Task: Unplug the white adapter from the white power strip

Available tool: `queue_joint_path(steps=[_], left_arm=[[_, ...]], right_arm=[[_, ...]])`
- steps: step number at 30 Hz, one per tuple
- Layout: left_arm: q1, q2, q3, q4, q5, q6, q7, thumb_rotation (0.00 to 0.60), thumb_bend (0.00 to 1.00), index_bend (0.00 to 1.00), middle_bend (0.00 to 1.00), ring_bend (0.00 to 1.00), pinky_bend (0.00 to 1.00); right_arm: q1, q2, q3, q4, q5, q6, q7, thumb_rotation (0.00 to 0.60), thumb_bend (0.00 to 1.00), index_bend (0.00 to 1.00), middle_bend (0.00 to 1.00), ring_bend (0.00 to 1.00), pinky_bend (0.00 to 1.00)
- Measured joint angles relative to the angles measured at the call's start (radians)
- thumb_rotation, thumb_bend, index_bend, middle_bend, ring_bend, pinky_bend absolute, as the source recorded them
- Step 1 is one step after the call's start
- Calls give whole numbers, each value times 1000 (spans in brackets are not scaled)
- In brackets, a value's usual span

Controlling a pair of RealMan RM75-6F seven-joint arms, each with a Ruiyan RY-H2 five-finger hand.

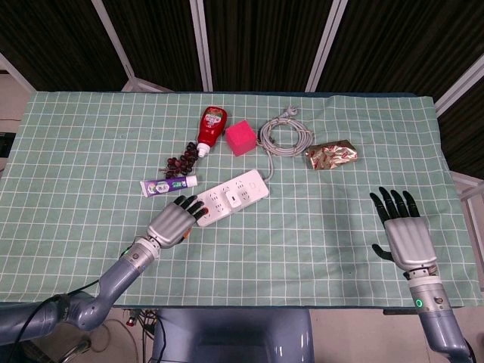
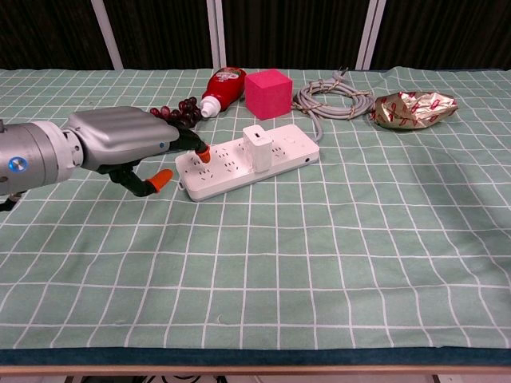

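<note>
The white power strip [image 1: 229, 197] [image 2: 231, 166] lies slanted at the table's middle, its grey cable coiled behind it. A white adapter [image 1: 235, 200] [image 2: 257, 147] stands plugged into a socket near its right half. My left hand [image 1: 173, 222] [image 2: 128, 144] lies flat with fingers spread, its orange-tipped fingertips [image 2: 203, 149] over the strip's left end; it holds nothing. My right hand [image 1: 401, 232] is open at the table's right front, well away from the strip, and does not show in the chest view.
Behind the strip lie a toothpaste tube [image 1: 168, 184], dark grapes [image 1: 181, 161], a red ketchup bottle [image 1: 212, 126], a pink cube [image 1: 241, 138], the coiled cable [image 1: 283, 136] and a foil packet [image 1: 331, 155]. A green checked cloth [image 1: 318, 227] covers the table.
</note>
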Motion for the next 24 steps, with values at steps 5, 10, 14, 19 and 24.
queue_joint_path(steps=[5,10,14,19,24], left_arm=[[-11,-35,11,40,-4,6,-22,600,609,205,140,74,210],[-22,-67,17,79,-5,8,-50,600,608,220,149,74,211],[-32,-80,23,104,-6,3,-68,600,608,255,168,74,211],[-41,-88,37,126,-6,-6,-87,600,608,258,171,75,211],[-43,-96,51,143,-4,-6,-105,600,606,255,169,75,211]], right_arm=[[46,-20,15,-21,39,-37,-64,600,260,0,0,0,0],[93,-46,31,-35,94,-68,-118,600,261,0,0,0,9],[128,-70,44,-48,141,-86,-167,600,260,0,0,0,23],[174,-98,53,-52,167,-101,-223,600,261,0,3,0,43],[233,-121,51,-33,163,-153,-259,600,261,6,48,37,89]])
